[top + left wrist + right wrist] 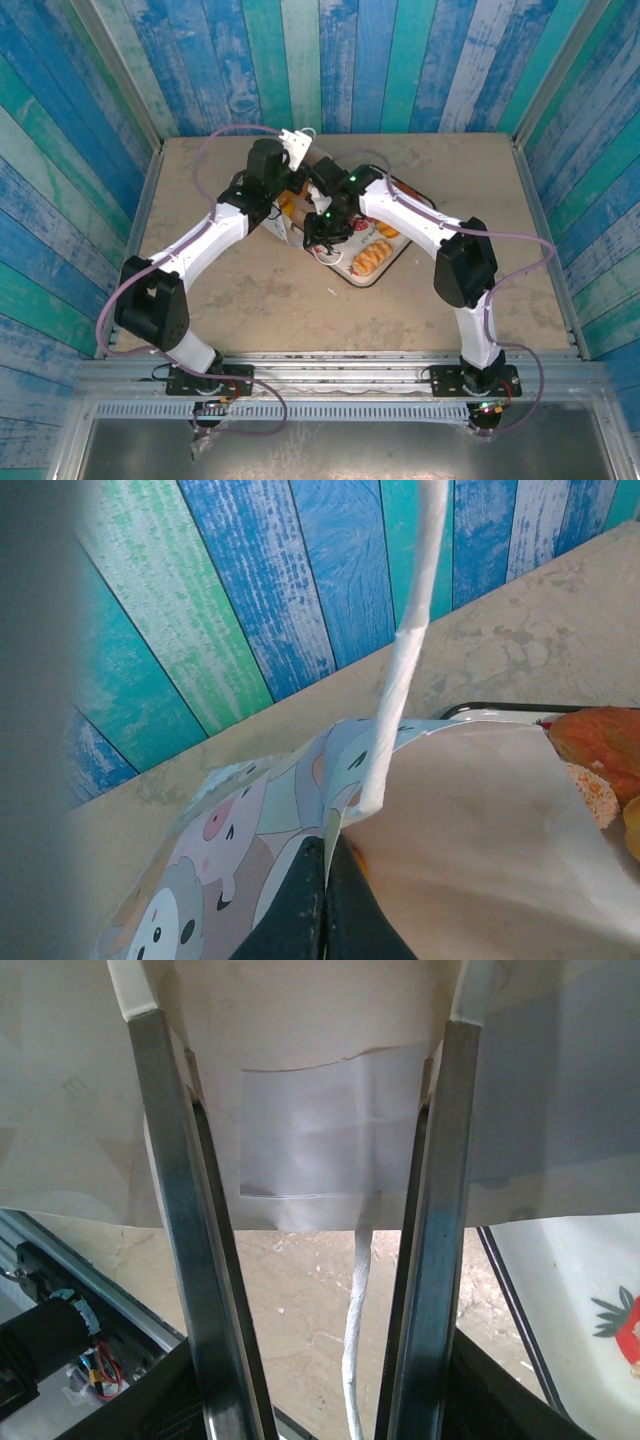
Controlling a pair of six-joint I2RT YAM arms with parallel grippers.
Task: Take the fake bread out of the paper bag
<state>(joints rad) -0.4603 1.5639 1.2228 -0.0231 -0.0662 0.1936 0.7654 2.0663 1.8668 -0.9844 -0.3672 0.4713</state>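
My left claw [325, 865] is pressed together on the rim of the bag [470, 820] (right by its handle [405, 670]), my right claw [295, 1000] stands spread against what seems the bag's wall, and bread [372, 258] lies on the tray [341, 269] on the table [250, 300].

light: bright, even | shadows: soft | left wrist: blurred dark left edge

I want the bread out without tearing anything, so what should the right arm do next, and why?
Probably close the right fingers on the paper bag at its handle patch. They stand open with that patch between them, while the left fingers pinch the bag's rim; a second hold would likely spread the mouth.
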